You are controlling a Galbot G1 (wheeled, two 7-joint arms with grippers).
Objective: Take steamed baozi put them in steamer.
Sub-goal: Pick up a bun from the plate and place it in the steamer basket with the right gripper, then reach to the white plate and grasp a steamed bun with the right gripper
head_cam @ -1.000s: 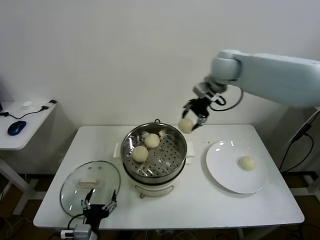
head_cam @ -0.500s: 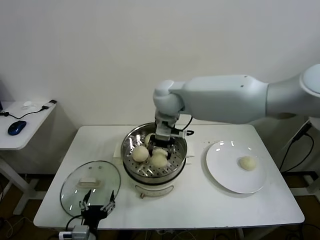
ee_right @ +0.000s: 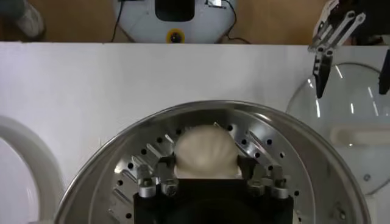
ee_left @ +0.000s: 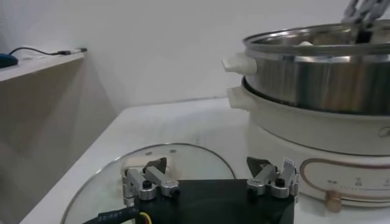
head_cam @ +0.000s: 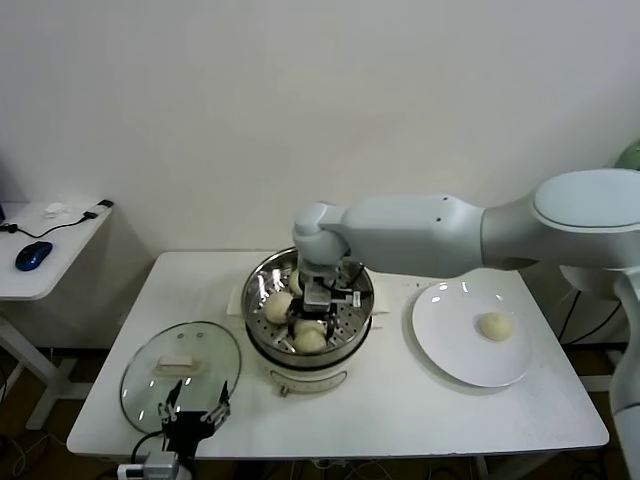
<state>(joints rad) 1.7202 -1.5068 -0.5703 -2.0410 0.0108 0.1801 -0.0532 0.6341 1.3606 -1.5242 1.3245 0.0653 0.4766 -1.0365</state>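
Lower now, right tool [head_cam: 312,322] grips a baozi [head_cam: 310,339] inside the steamer [head_cam: 352,318], beside two others.

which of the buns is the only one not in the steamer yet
The baozi on the white plate, lying alone toward its right side. The others sit on the perforated tray in the steamer, one of them between the right gripper's fingers.

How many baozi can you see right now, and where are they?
4. Three baozi sit in the steamer: left, front at the right pincer, and one half hidden behind it. The fourth is on the plate.
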